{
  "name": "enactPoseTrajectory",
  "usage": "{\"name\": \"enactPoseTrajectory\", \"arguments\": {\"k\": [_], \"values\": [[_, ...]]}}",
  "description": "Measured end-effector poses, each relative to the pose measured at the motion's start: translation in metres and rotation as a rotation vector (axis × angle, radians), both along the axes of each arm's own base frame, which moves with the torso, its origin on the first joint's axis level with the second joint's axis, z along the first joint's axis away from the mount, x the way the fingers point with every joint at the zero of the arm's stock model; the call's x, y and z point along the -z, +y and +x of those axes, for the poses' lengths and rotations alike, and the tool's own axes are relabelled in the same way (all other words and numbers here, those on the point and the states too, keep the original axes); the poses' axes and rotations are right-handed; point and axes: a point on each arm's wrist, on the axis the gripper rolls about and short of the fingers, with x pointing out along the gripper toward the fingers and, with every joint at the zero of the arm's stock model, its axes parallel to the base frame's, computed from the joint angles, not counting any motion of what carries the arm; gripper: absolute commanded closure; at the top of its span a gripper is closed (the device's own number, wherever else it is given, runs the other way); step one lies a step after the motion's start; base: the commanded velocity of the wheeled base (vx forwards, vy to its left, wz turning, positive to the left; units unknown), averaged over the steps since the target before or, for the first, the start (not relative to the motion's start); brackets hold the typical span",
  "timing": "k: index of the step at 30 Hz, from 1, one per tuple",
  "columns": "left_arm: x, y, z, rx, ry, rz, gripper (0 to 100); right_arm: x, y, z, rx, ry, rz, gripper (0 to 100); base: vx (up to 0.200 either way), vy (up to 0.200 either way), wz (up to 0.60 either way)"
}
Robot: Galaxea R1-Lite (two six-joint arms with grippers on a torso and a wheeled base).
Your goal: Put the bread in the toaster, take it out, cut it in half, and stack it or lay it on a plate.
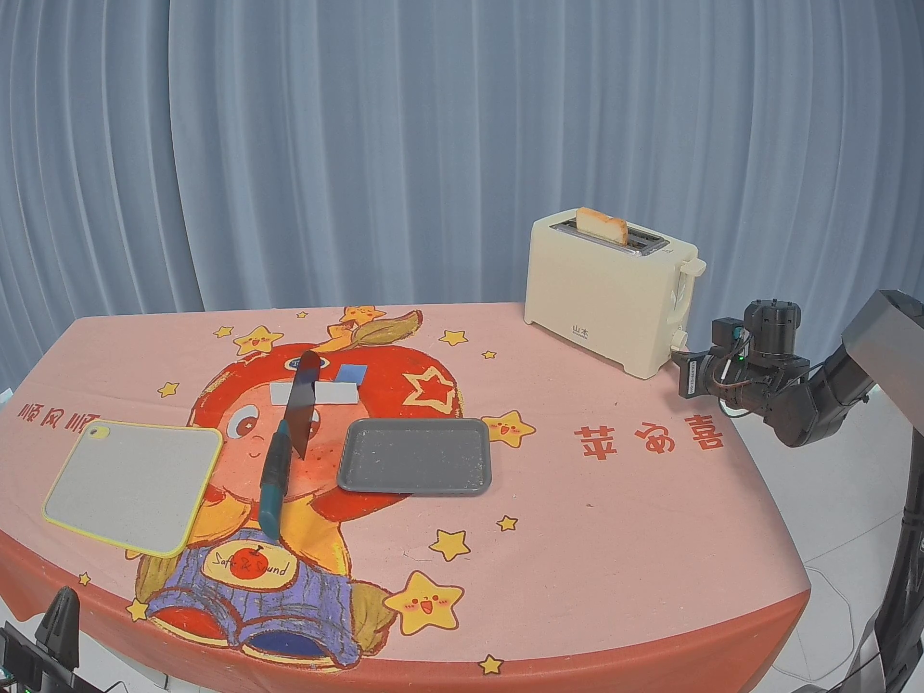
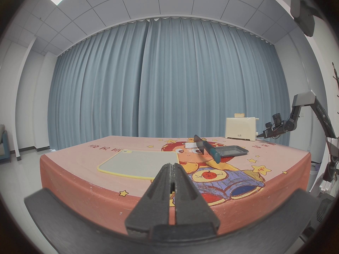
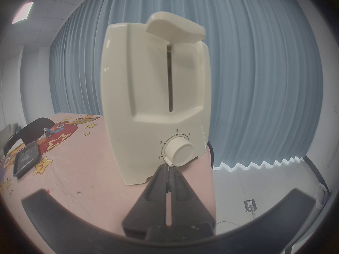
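The toaster (image 1: 608,293) stands at the far right of the table (image 1: 616,522), cream-coloured, with its lever end turned toward the table's right edge. The bread (image 1: 603,226) sits in a slot on top, its upper part standing clear of the toaster. In the right wrist view the lever (image 3: 175,28) is at the top of its track, and the dial (image 3: 178,151) sits below it.

The right gripper (image 3: 168,167) is level with the lower part of that end face, its tip just before the dial. Its 2 fingers are pressed together and hold nothing.

The left gripper (image 2: 172,165) hangs off the near left corner of the table, below the cloth's edge. Its 2 fingers are likewise closed, with nothing between them.

A board (image 1: 135,485) with a yellow rim lies flat at the near left. A grey rectangular plate (image 1: 416,455) lies near the middle, well apart from the toaster. Between board and plate is the knife (image 1: 289,435), its blade propped up on a small white and blue block (image 1: 332,387) and its teal handle pointing toward the near edge.
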Motion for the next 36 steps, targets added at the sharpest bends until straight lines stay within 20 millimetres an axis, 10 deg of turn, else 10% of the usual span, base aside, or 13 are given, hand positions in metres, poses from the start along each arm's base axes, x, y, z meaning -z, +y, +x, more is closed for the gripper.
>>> {"name": "enactPoseTrajectory", "arguments": {"k": [36], "values": [[0.0,0.0,0.0,0.0,0.0,0.0,100,-0.009,0.002,-0.029,-0.013,-0.065,0.007,100,0.0,0.0,0.0]]}}
